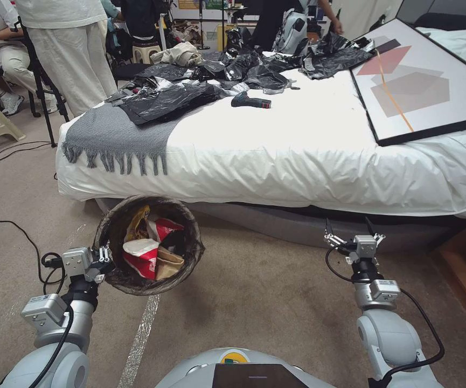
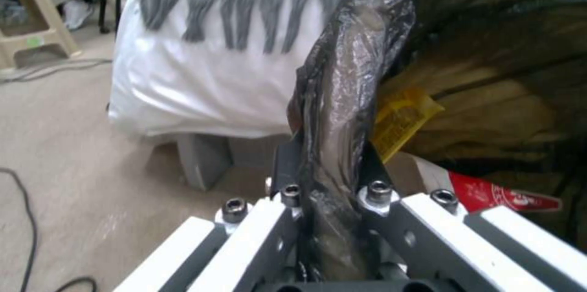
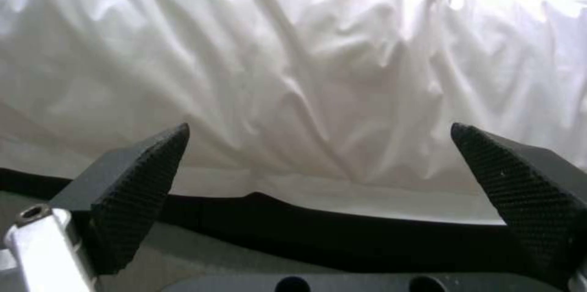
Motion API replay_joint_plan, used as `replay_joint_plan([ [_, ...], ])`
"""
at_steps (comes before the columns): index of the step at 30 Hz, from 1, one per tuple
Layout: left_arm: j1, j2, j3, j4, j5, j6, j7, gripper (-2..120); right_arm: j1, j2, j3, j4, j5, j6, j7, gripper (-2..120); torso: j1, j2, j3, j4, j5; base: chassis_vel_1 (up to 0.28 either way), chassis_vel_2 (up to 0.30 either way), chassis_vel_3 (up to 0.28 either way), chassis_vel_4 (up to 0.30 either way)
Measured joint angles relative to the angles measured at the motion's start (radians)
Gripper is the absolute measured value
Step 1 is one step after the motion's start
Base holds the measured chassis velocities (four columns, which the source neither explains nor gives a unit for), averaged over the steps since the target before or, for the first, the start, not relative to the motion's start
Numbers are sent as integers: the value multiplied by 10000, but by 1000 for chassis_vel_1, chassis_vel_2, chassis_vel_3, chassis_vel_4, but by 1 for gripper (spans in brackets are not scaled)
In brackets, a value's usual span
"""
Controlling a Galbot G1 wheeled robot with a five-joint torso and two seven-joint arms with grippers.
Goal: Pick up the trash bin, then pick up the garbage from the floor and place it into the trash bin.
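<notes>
Gripping trash bin (image 1: 147,245) rim, left end effector (image 1: 103,258), carpet open

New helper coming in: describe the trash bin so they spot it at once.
Find the big white bed with the grey fringed throw. Below that corner, the left gripper clamps the rim of the trash bin, a round bucket lined with a dark bag, red and yellow wrappers inside.

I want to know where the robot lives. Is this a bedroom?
Probably a mock bedroom in a lab: a bed with a grey throw, but cables across the carpet.
</notes>
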Motion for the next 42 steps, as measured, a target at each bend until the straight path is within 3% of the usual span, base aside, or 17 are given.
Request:
replay_joint_plan([
  [42, -134, 3, -45, -263, -105, 432, 50, 0, 259, 64, -423, 17, -218, -202, 111, 100, 0, 0, 0, 3, -1, 0, 0, 0, 0],
])
